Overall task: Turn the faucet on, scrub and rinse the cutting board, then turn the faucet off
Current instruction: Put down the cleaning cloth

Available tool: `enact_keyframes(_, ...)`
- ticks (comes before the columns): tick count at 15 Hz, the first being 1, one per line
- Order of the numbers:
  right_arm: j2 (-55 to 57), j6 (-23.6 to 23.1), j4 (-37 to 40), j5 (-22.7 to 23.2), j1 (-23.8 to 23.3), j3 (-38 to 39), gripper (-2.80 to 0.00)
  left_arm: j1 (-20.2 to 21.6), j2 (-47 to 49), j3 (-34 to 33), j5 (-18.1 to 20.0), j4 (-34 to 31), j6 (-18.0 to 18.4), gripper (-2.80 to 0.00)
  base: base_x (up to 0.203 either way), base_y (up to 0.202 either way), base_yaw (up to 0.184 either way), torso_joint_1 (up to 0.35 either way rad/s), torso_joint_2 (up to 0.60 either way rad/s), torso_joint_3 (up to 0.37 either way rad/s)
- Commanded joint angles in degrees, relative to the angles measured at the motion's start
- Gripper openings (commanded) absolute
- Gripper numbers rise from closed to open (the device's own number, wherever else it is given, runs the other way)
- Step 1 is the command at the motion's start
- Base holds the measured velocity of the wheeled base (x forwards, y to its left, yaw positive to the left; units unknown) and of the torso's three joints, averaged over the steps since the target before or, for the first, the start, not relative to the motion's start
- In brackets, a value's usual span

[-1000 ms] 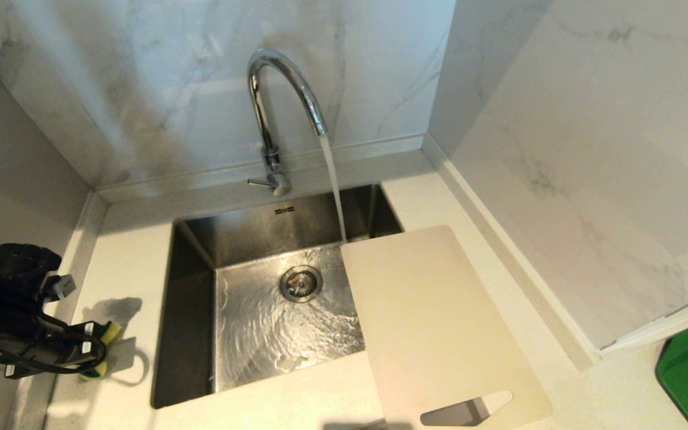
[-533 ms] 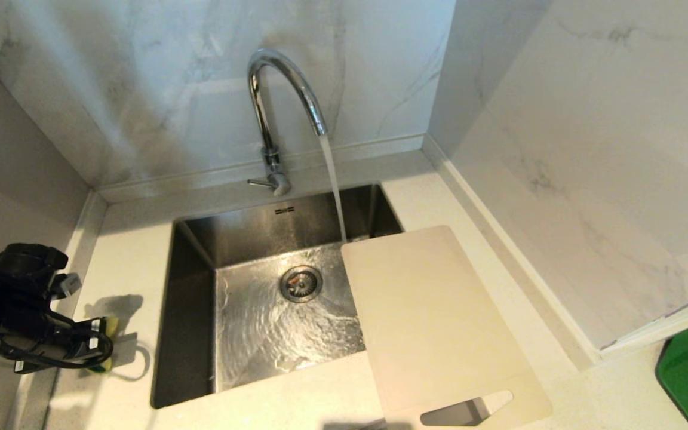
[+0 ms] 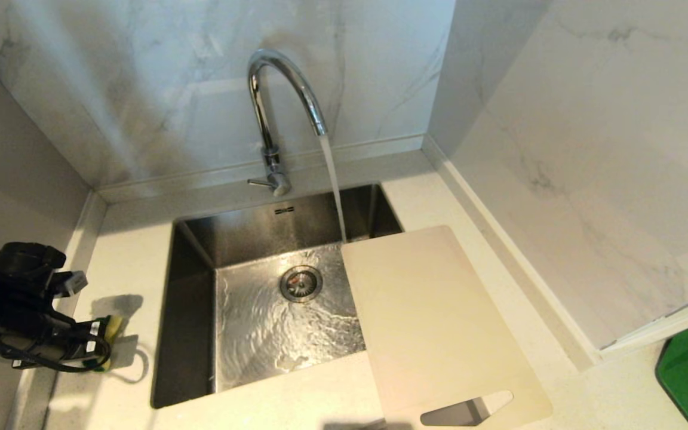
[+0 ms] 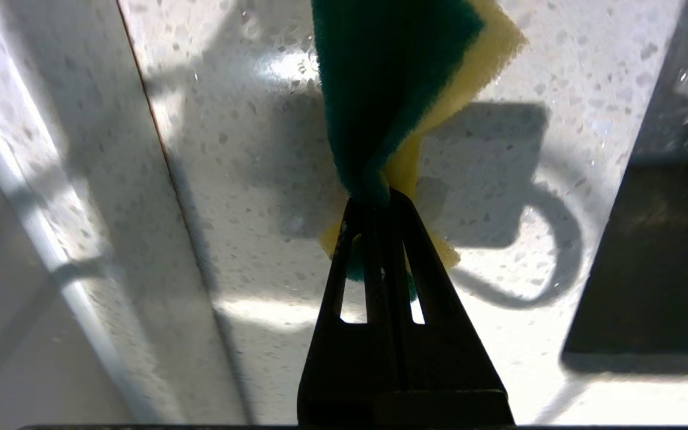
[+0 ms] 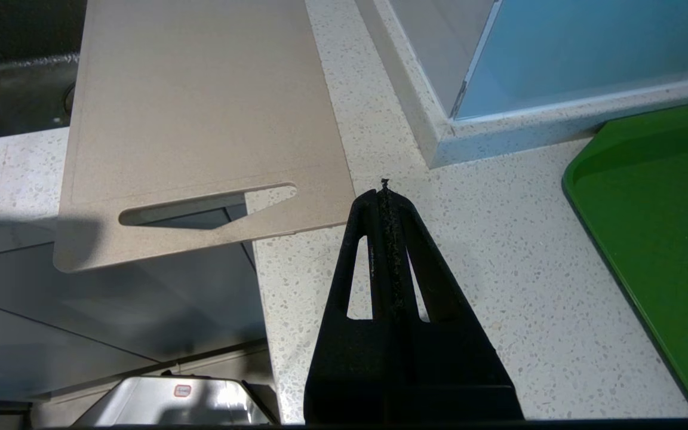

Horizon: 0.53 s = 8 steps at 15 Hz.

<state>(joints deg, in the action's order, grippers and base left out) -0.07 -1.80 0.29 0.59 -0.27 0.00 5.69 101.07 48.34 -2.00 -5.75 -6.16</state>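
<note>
Countertop cutting board (image 3: 439,322), handle nearward

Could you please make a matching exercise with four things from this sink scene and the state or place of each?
Things:
1. chrome gooseneck faucet
2. cream-white plastic cutting board
3. green-and-yellow sponge
4. right end effector

States:
A. pinched in the left end effector
B. shut and empty, above the speckled counter
C. running water into the steel sink
D. lying partly over the sink's right edge

Pairs: 1-C, 2-D, 3-A, 4-B
</note>
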Motion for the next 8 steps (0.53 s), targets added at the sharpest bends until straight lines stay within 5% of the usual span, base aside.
enact_keyframes(1,0.07,-0.05,-0.03,0.02,0.00,0.09,-2.80,0.11,-0.69,0.12,-0.07,-0.05,2.60,-2.80,0.000,0.000,0.000,0.000,0.00,0.000)
enact_keyframes(8,0.07,0.30,-0.03,0.00,0.00,0.00,-2.80,2.00,-2.41,0.39,3.23,0.77,10.73,-2.80,0.000,0.000,0.000,0.000,0.00,0.000)
